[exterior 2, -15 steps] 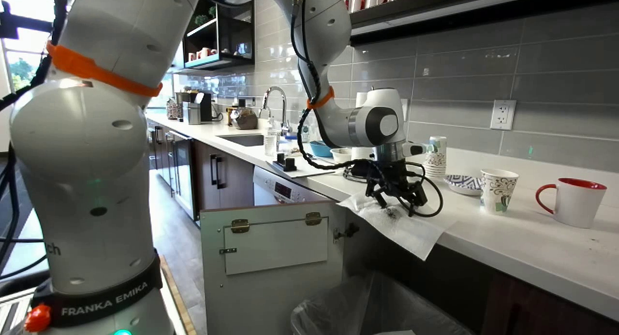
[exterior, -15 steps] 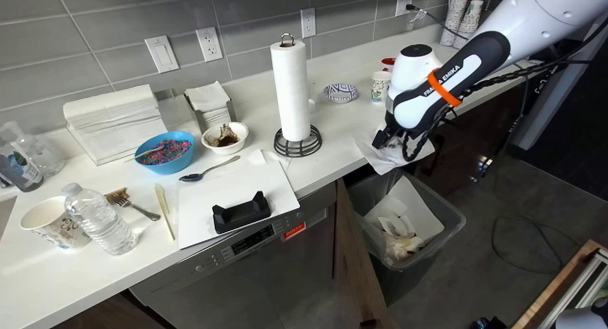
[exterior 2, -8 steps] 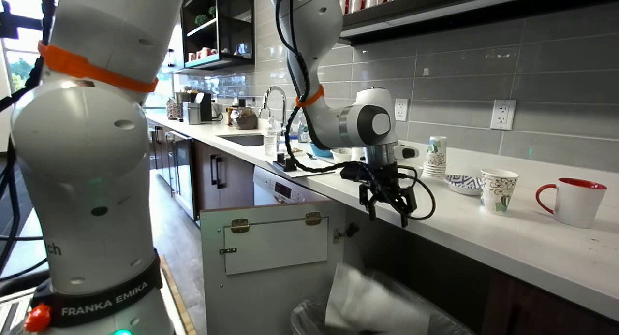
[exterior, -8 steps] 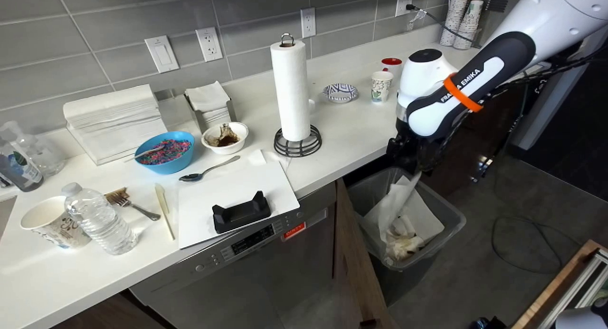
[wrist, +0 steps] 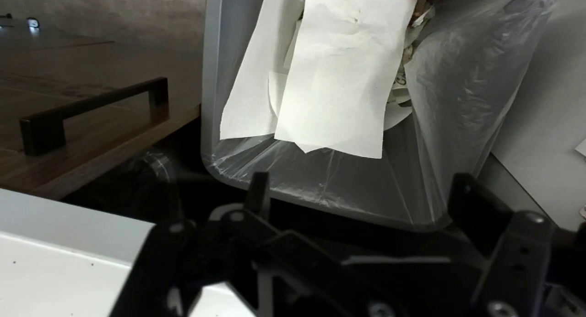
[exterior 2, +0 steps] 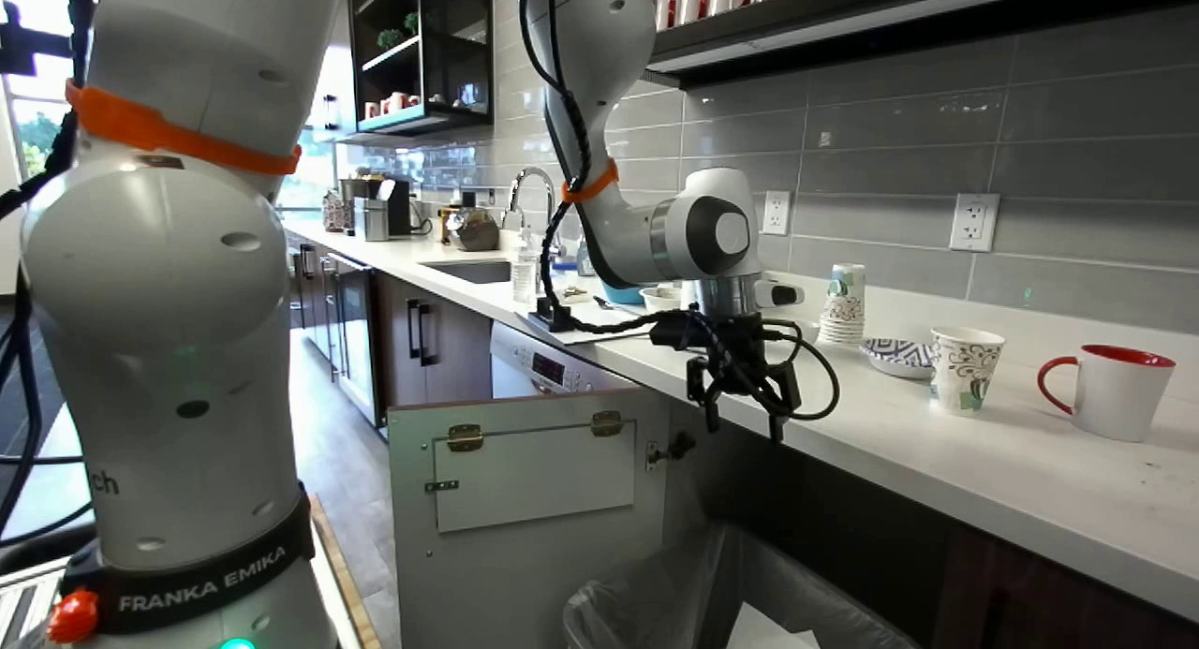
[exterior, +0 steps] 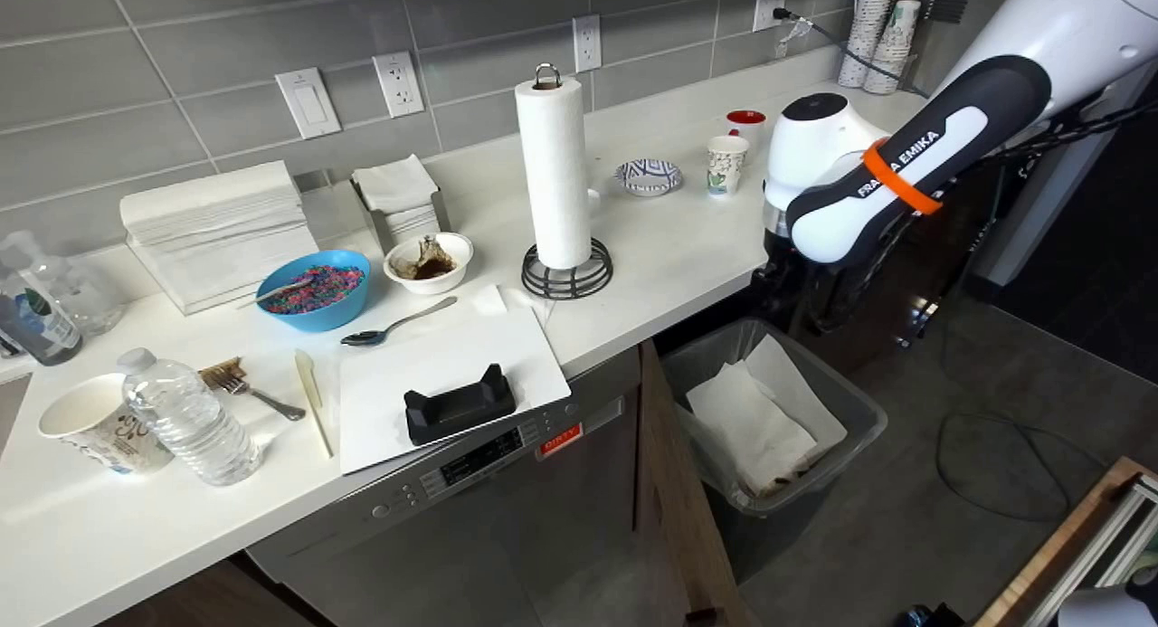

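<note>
My gripper [wrist: 361,184] stands open, with nothing between its fingers. It hangs just off the counter's front edge, above the bin's side nearest the counter, as an exterior view shows [exterior 2: 745,428]. Below it, a lined grey waste bin [exterior: 867,428] holds a white paper towel [exterior: 747,423] lying on top of other papers and scraps. In the wrist view the same towel [wrist: 343,83] lies spread out, apart from the fingers. In an exterior view the arm covers much of the dark gripper [exterior: 805,301].
The white counter [exterior: 669,256] runs behind the bin. An open cabinet door [exterior 2: 525,555] stands beside the bin. On the counter are a paper towel roll [exterior: 556,175], a patterned bowl [exterior: 648,178], a paper cup [exterior 2: 965,373] and a red-handled mug [exterior 2: 1119,396].
The paper towel that hung over the counter edge under the gripper has dropped into the bin. My gripper has drawn back off the counter and stays open.
</note>
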You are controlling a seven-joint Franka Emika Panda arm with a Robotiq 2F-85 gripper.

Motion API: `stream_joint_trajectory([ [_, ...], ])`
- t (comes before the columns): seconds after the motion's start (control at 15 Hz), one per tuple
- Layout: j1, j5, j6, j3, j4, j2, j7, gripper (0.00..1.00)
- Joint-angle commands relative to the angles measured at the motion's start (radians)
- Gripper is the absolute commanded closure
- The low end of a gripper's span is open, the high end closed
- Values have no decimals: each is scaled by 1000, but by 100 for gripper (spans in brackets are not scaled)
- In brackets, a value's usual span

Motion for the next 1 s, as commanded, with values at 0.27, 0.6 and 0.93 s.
stream_joint_trajectory([
  [0.27,22,-45,-43,8,-33,-131,83,0],
  [0.6,30,-40,-34,50,-28,-259,305,0],
  [0.93,18,-52,-70,119,-18,-327,440,0],
])
